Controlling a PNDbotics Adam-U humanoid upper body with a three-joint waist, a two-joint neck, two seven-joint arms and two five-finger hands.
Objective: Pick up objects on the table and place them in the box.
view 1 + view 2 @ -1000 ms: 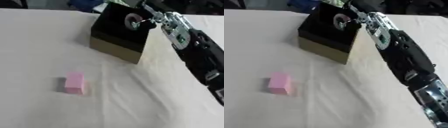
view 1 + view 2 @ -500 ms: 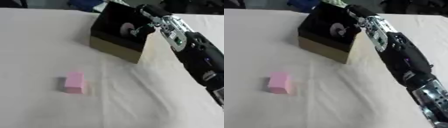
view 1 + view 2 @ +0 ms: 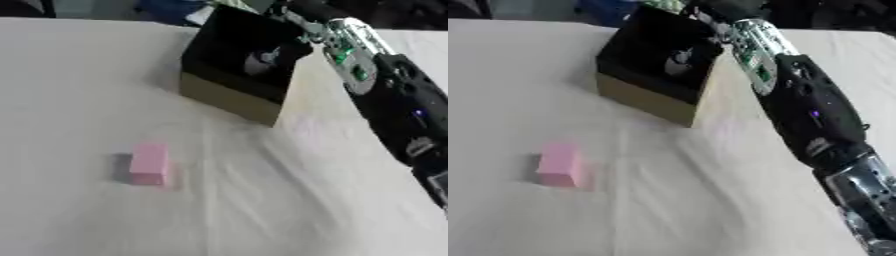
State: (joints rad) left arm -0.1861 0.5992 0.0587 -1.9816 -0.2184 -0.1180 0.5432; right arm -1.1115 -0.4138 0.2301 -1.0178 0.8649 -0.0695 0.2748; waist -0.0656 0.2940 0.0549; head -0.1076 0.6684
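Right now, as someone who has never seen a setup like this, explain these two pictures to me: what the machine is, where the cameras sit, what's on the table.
Both pictures come from the two eyes of one camera in a humanoid robot's head, looking down at the work, so they show nearly the same thing. The black and silver limb on the right is the robot's right arm. Its robot hand reaches over the far rim of a black box with tan sides. A small grey thing shows inside the box; whether the fingers hold it cannot be told. A pink block lies alone on the white tablecloth, nearer the camera. The left hand is not visible.

No legible text or labels anywhere.
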